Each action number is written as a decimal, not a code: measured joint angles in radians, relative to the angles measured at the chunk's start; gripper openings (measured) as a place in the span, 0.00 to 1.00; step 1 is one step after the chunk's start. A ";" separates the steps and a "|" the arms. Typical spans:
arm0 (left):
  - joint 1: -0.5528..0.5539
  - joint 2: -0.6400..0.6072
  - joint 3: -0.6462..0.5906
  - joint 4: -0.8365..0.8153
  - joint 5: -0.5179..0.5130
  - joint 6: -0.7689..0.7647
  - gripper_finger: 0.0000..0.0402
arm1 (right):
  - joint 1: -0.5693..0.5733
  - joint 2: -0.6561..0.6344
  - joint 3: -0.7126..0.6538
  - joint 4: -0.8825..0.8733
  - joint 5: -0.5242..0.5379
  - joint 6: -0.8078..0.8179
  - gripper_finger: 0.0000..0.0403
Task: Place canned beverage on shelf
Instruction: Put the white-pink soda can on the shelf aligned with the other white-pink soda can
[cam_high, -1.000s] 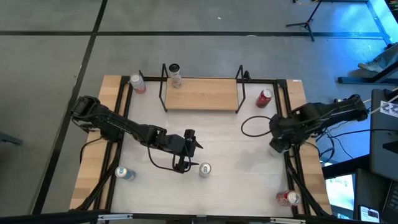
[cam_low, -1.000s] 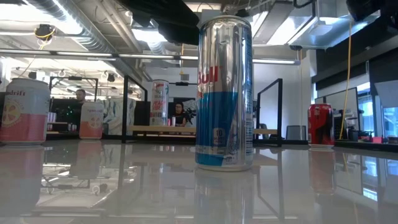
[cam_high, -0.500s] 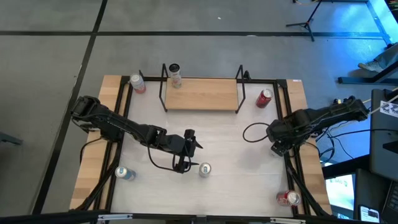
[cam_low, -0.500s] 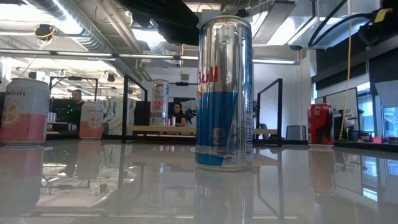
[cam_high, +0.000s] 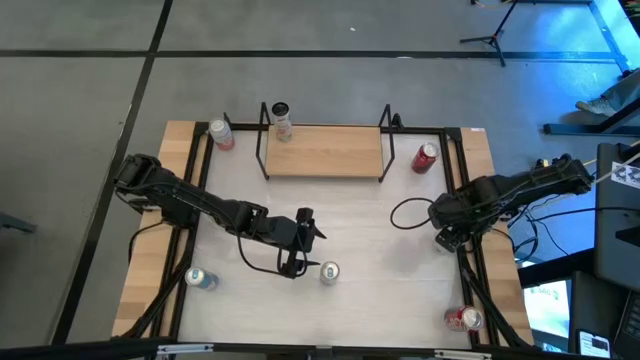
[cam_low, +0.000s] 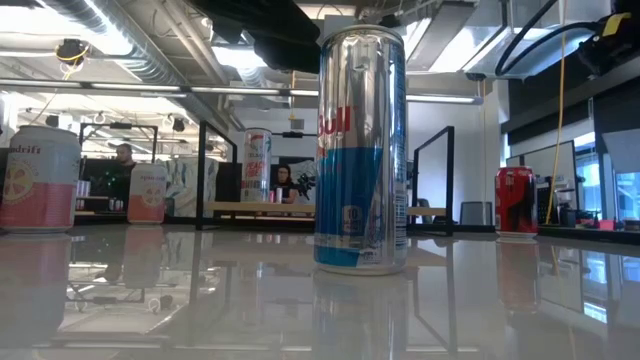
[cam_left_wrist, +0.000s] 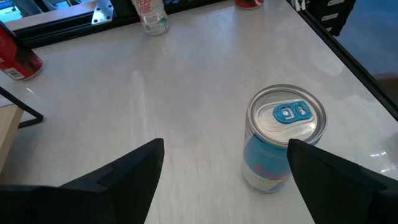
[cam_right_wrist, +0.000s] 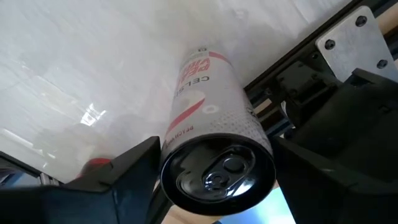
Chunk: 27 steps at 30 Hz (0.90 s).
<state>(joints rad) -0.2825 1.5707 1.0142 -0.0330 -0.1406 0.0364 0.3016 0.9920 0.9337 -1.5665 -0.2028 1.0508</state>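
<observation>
The shelf (cam_high: 324, 150) stands along the far edge of the worktop (cam_high: 370, 270), near the middle of that edge, its light-wood board bare apart from one white can with a dark top (cam_high: 281, 118) standing upright at its left end, beside the wire post.

The left gripper (cam_high: 310, 248) hangs over the middle of the worktop, towards the near edge, with its jaws spread wide and nothing between them. Just beside it, on the side of the near edge, a silver and blue can (cam_left_wrist: 283, 140) stands upright; in the left wrist view it sits ahead of the two dark fingers (cam_left_wrist: 134, 171), apart from both.

The right gripper (cam_high: 447, 232) is at the right edge of the worktop, about halfway along it. Its jaws stand wide apart, and in the right wrist view a white can with red lettering (cam_right_wrist: 211, 140) shows between them, dark top towards the camera; whether the fingers (cam_right_wrist: 134, 171) touch it I cannot tell, so it may be held or only framed.

Other cans stand about the worktop: a pink and white can (cam_high: 220, 133) at the far left corner, a red can (cam_high: 426, 157) just right of the shelf, a second blue and silver can (cam_high: 201, 279) near the left edge towards the front, and a red and white can (cam_high: 464, 319) at the near right corner.
</observation>
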 joint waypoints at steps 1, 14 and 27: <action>0.000 0.000 0.000 0.000 0.000 0.000 0.82 | 0.000 0.000 0.000 0.000 0.001 0.000 0.74; 0.000 0.000 0.000 0.002 0.000 0.000 0.82 | 0.000 0.007 0.003 -0.005 -0.004 -0.011 0.62; -0.002 0.000 0.000 0.013 0.000 -0.002 0.82 | 0.000 0.012 0.054 0.020 0.006 -0.040 0.58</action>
<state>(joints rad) -0.2840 1.5707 1.0142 -0.0196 -0.1406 0.0345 0.3012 1.0040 0.9876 -1.5467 -0.1969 1.0106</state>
